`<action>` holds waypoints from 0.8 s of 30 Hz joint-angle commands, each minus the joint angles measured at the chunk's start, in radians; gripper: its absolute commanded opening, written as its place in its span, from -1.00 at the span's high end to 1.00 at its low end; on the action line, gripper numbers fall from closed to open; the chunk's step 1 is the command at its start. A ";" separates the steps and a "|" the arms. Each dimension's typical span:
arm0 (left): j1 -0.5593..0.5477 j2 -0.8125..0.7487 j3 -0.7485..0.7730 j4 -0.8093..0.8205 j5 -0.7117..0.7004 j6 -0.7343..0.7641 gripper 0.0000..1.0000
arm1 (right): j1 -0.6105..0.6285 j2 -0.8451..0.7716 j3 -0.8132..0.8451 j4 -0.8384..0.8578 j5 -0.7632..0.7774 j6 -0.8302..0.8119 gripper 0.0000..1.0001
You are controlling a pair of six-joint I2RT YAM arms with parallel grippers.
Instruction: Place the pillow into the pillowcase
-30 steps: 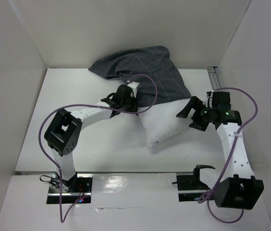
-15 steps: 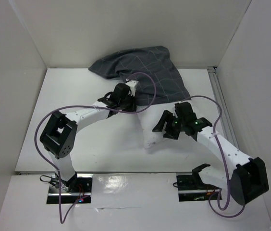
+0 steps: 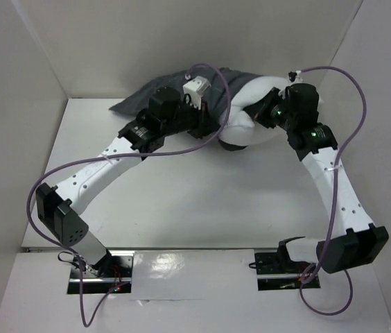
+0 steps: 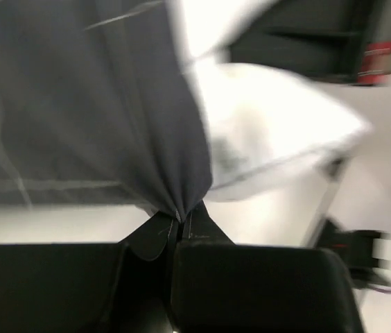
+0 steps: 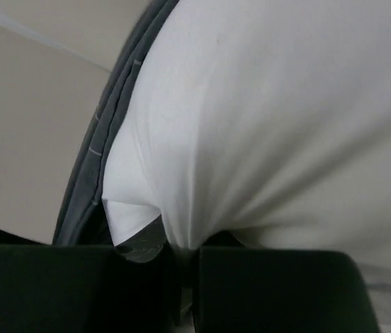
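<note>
R claw [image 5: 181,243] pinches plump wht pillow [image 5: 272,118].

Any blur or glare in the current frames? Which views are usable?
Left wrist: motion-blurred, worst on the right, where the pillow smears; the pillowcase fold pinched in the left claw reads fine. Right wrist: soft at close range, pillow fills the frame, right claw nearly black. Top external: sharp, evenly lit, some glare on the glossy near ledge.

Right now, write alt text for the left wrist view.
The left gripper pinches a bunched fold of the dark grey pillowcase, which fills the upper left. The white pillow bulges to its right; the image is blurred.
</note>
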 commanded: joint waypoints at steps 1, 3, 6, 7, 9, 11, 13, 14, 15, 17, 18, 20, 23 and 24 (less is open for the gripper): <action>-0.081 -0.058 0.155 0.082 0.318 -0.081 1.00 | 0.048 0.012 -0.053 0.184 0.070 -0.004 1.00; -0.092 -0.032 0.207 0.114 0.391 -0.134 1.00 | 0.070 0.045 -0.211 0.293 0.044 0.066 1.00; -0.092 -0.006 0.229 0.177 0.439 -0.202 1.00 | 0.096 0.107 -0.364 0.428 0.026 0.134 1.00; -0.083 -0.006 0.244 0.177 0.439 -0.213 1.00 | 0.107 0.123 -0.384 0.445 0.026 0.134 1.00; -0.062 0.005 0.253 0.177 0.448 -0.236 1.00 | 0.107 0.146 -0.407 0.456 0.007 0.145 1.00; -0.037 0.005 0.253 0.177 0.448 -0.249 1.00 | 0.116 0.137 -0.417 0.456 0.007 0.145 1.00; 0.005 -0.010 0.241 0.177 0.460 -0.265 1.00 | 0.116 0.094 -0.406 0.416 0.007 0.108 1.00; 0.017 -0.031 0.241 0.177 0.461 -0.283 1.00 | 0.116 0.077 -0.406 0.393 0.007 0.094 1.00; 0.026 -0.042 0.241 0.164 0.461 -0.292 1.00 | 0.116 0.059 -0.389 0.364 0.007 0.064 1.00; 0.035 -0.067 0.272 0.104 0.450 -0.283 1.00 | 0.116 -0.012 -0.378 0.285 -0.003 0.036 1.00; 0.035 -0.093 0.296 0.079 0.441 -0.283 1.00 | 0.116 -0.041 -0.378 0.262 -0.014 0.016 1.00; 0.035 -0.120 0.324 -0.003 0.441 -0.283 1.00 | 0.116 -0.130 -0.378 0.176 -0.032 0.002 1.00; 0.012 -0.165 0.380 -0.095 0.405 -0.283 1.00 | 0.125 -0.239 -0.378 0.015 -0.046 -0.007 1.00; 0.012 -0.174 0.391 -0.131 0.373 -0.294 1.00 | 0.125 -0.265 -0.378 -0.027 -0.046 -0.007 1.00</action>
